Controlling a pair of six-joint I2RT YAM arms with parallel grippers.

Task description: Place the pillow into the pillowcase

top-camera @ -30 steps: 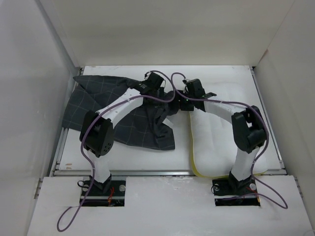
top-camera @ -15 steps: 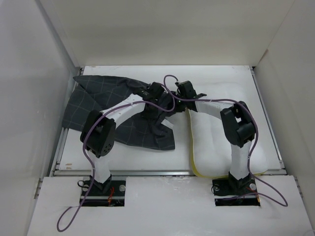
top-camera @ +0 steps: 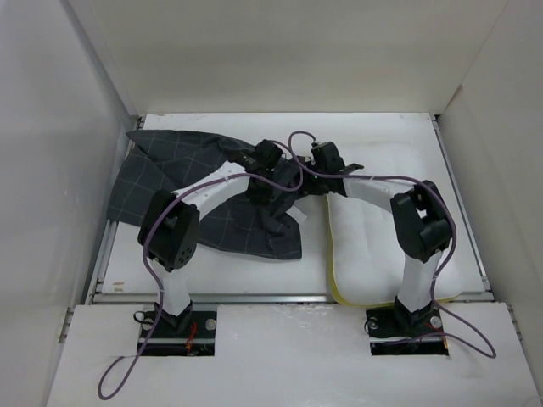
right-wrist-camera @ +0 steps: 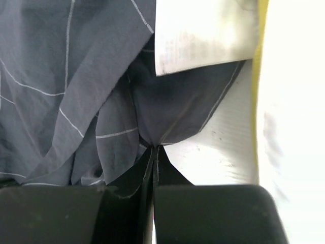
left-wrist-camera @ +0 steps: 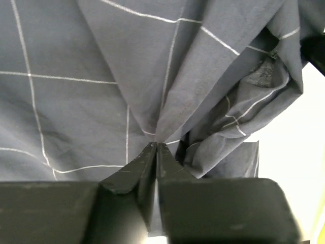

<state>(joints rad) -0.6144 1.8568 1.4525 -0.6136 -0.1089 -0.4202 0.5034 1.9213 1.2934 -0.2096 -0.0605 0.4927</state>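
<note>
Entry, pillowcase (top-camera: 191,191): dark grey cloth with a thin light grid, spread and rumpled on the left half of the counter (top-camera: 212,275), its bunched right edge drawn up just beside the pillow. Entry, pillow (top-camera: 373,246): white, faintly quilted, yellow along its near-left border, laid flat on the right half and wholly outside the case. Entry, left gripper (left-wrist-camera: 156,148): fingers are pressed together on a pinch of pillowcase cloth, from which folds are seen to radiate in the left wrist view. Entry, right gripper (right-wrist-camera: 154,150): likewise clamped on a fold of the same cloth, just below the white tag (right-wrist-camera: 203,40), with the pillow's yellow edge close by at the right of that view. Change recorded: a second ago both grippers were held open, the left one farther back over the bunched edge. They have since been brought lower, and closed on the fabric. Significance, as judged: two holds are now established near what is taken for the mouth of the case, so that it may be lifted and spread towards the pillow (whether one layer or both are caught in each pinch cannot be told). Insertion is not yet begun, and if both layers are held, the opening is likely to stay shut when raised.
</note>
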